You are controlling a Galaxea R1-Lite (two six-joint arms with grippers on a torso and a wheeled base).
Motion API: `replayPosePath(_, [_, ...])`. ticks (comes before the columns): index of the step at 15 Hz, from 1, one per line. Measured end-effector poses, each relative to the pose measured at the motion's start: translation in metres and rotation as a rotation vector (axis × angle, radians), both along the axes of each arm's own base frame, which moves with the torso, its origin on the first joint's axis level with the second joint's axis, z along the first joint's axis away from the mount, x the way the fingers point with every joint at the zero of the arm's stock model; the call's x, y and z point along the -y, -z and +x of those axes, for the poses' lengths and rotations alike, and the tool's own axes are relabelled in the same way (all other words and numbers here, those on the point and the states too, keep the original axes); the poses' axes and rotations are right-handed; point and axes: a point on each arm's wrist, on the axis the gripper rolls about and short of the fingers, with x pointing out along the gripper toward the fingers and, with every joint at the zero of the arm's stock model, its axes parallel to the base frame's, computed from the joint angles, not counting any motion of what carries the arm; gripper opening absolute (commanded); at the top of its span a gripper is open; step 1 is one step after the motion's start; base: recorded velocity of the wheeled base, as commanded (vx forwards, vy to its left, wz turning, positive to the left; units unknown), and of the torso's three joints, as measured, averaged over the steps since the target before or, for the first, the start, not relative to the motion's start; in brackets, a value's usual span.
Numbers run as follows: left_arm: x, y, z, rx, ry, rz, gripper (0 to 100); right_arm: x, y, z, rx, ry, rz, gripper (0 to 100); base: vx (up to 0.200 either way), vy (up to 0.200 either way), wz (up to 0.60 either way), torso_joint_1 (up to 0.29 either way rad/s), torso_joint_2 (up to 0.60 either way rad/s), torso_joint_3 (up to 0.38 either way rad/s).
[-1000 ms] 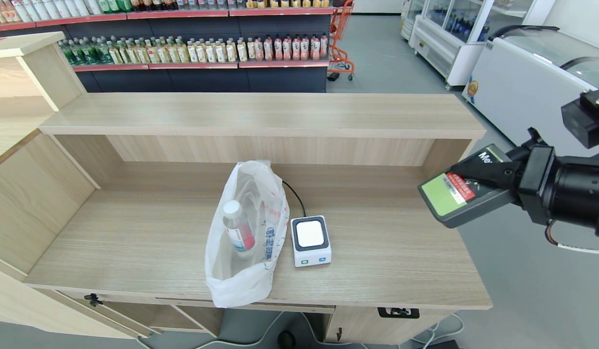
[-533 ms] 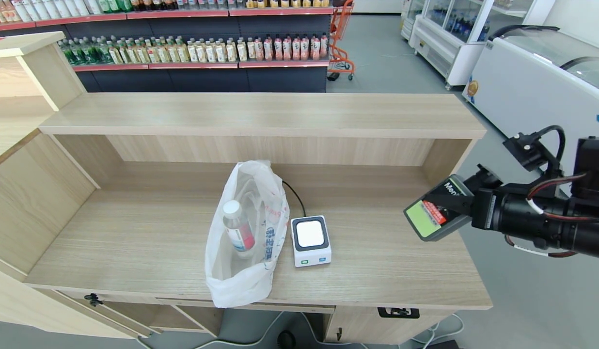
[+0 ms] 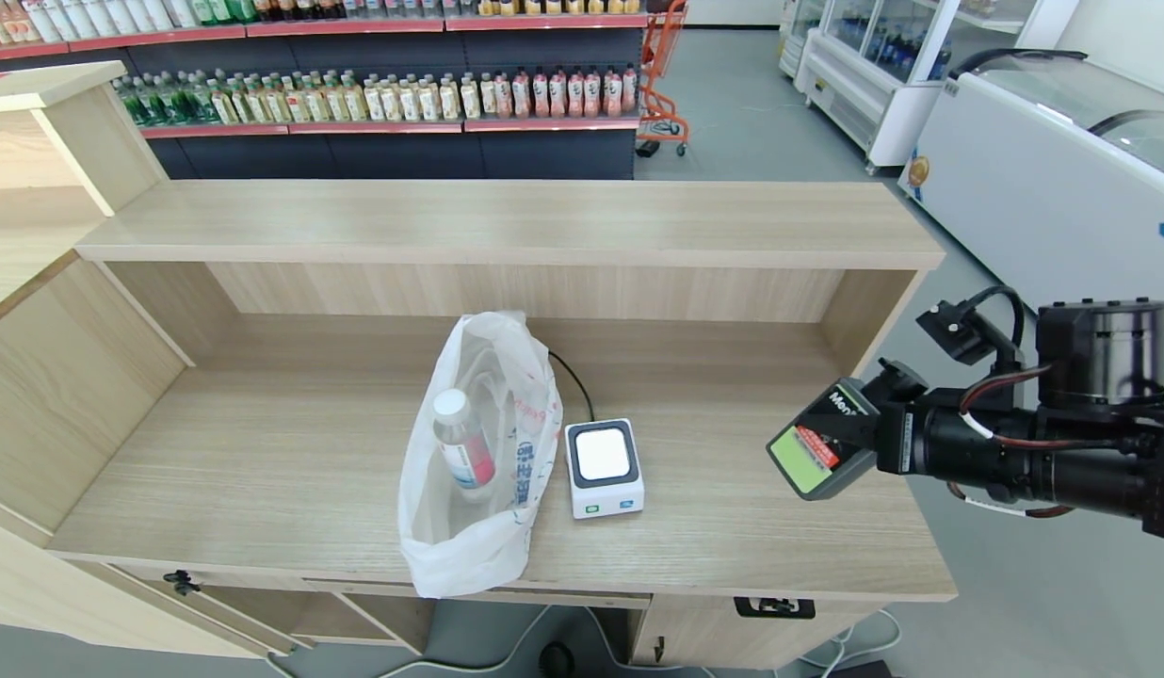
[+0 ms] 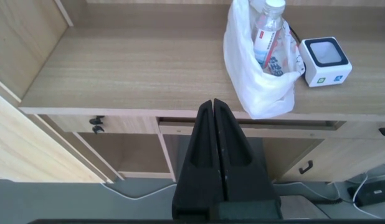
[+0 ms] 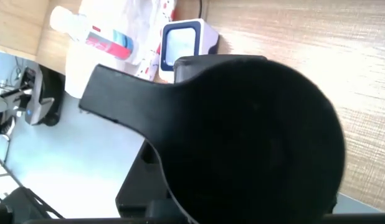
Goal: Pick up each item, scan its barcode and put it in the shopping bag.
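Now that it's dropped & swung in, R pincer (image 3: 869, 435) grips box (image 3: 810, 459) at right end of table (image 3: 262, 452), nearer scanner (image 3: 604, 468) but not over it; scan's next. L pincer (image 4: 213, 134) closed, empty.

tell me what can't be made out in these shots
- Head view: the right gripper's far jaw, covered by the green-labelled box it helps hold.
- Head view: any barcode on the box; its print is too small.
- Right wrist view: most of the counter, blocked by the box's dark body.
- Head view: the bottle's base, veiled by the shopping bag.
- Head view: the scanner's cable end, behind the bag.
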Motion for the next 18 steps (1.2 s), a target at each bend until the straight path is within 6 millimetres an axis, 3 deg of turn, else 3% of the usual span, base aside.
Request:
replayPosePath(8, [0.0,0.0,0.0,0.0,0.0,0.0,0,-0.016,0.01,0.014,0.029,-0.046,-0.004,0,0.0,0.2,0.0,0.005,0.0,0.002])
replayPosePath(18, [0.0,0.0,0.0,0.001,0.0,0.0,0,-0.036,0.034,0.065,0.028,-0.014,-0.053,0,0.0,0.0,0.0,0.0,0.0,0.0])
